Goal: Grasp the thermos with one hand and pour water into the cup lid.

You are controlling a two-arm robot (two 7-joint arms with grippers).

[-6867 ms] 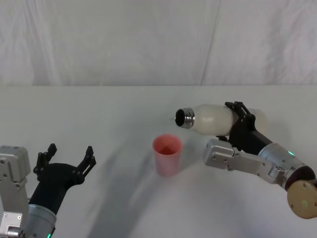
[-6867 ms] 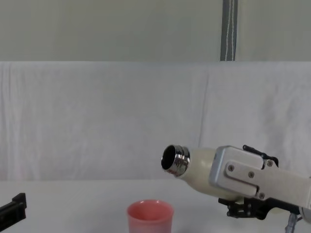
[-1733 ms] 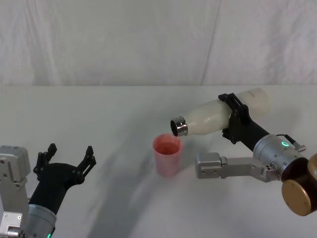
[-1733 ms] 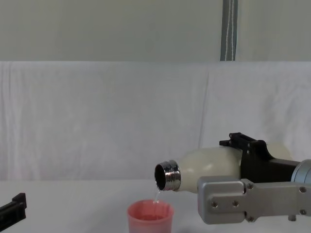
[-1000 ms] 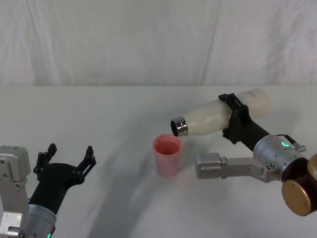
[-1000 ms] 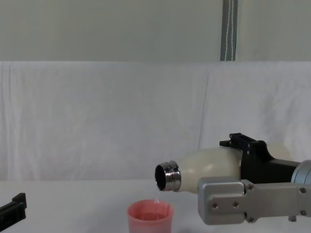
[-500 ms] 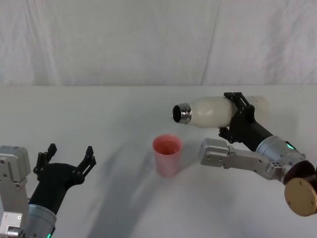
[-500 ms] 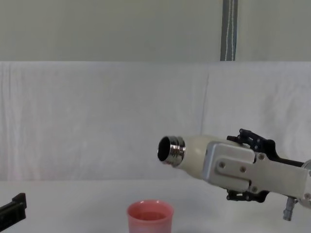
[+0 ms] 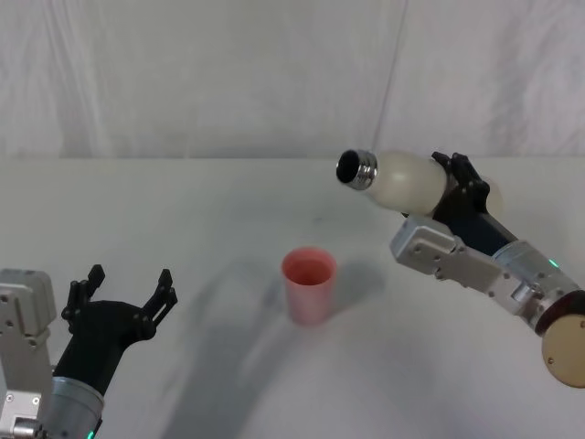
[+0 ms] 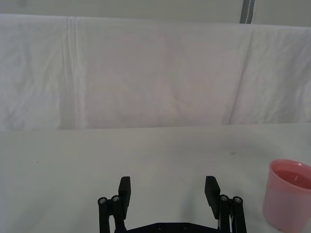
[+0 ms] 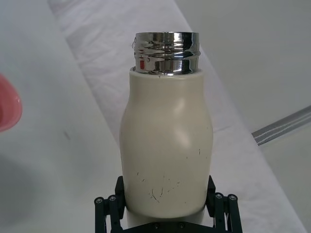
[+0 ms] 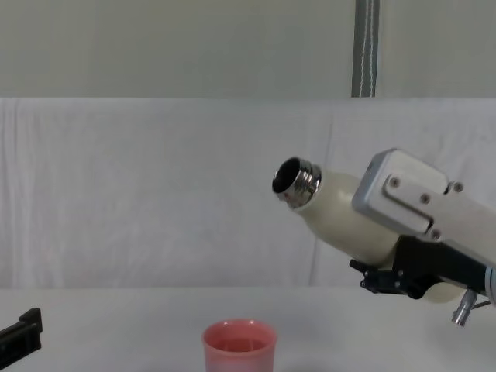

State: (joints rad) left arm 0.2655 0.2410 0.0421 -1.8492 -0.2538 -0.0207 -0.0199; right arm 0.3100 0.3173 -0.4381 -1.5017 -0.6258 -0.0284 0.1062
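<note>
Up in the air on the right, the thermos (image 9: pixel 407 180) is a cream-white, faintly speckled bottle with rounded shoulders and a shiny threaded steel neck, its open mouth tipped up and toward the left. The right gripper (image 9: pixel 460 195) is clenched around the bottle's lower body, black fingers (image 11: pixel 221 210) pressed against both flanks, so the neck juts well clear of the claw. Below and to the left of that mouth, well apart from it, the cup lid (image 9: pixel 309 284) stands upright on the white table (image 9: pixel 219 210), a small salmon-pink cup with some liquid in it. The left gripper (image 9: pixel 123 294) hovers low near the table's left front, fingers spread and holding nothing, the cup off to its side. A white cloth backdrop (image 12: pixel 155 186) hangs behind the table
</note>
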